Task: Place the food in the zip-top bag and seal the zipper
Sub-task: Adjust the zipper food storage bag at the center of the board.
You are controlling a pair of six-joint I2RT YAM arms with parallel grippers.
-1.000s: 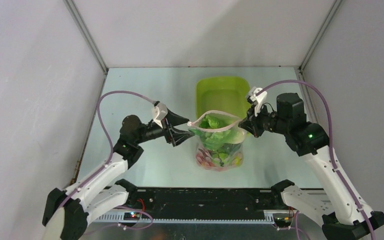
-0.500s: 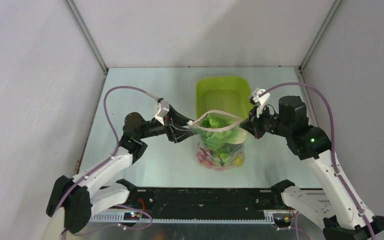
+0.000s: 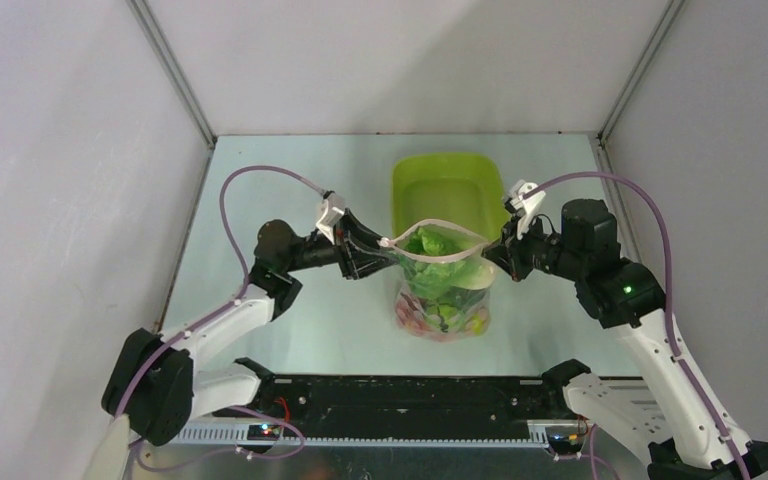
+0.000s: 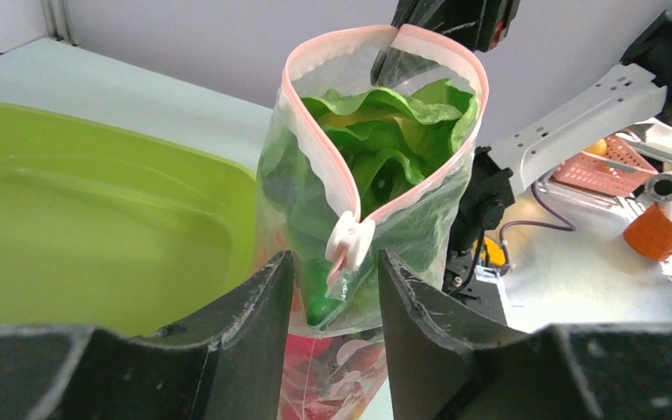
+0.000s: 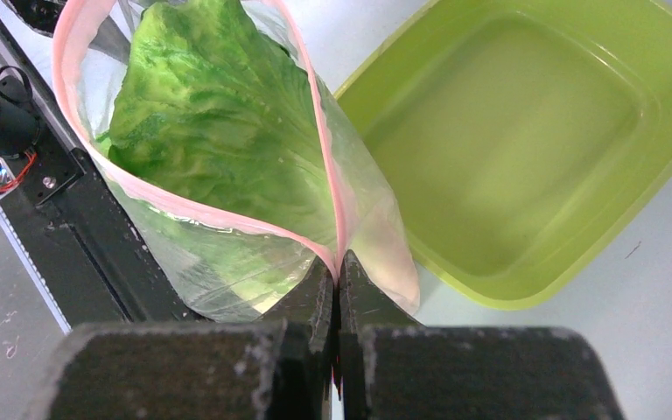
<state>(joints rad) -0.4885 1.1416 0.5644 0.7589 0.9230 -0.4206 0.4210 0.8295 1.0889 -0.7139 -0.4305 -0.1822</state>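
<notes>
Left gripper: jaws parted, straddling the white slider, not gripping.
Zip-top bag: upright between the arms, just before the green tray.
Food: inside (lettuce topmost).
Zipper: gaping.
Right gripper: pinched on the bag's corner.
Progress: we judged loading done and sealing left.

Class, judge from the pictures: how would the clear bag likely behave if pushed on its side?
Probably floppy: the bag has thin walls wrinkling around the lettuce, so a push would likely dent it. It may slump if released, since the right tool pinching its pink rim seems to hold it upright.
</notes>
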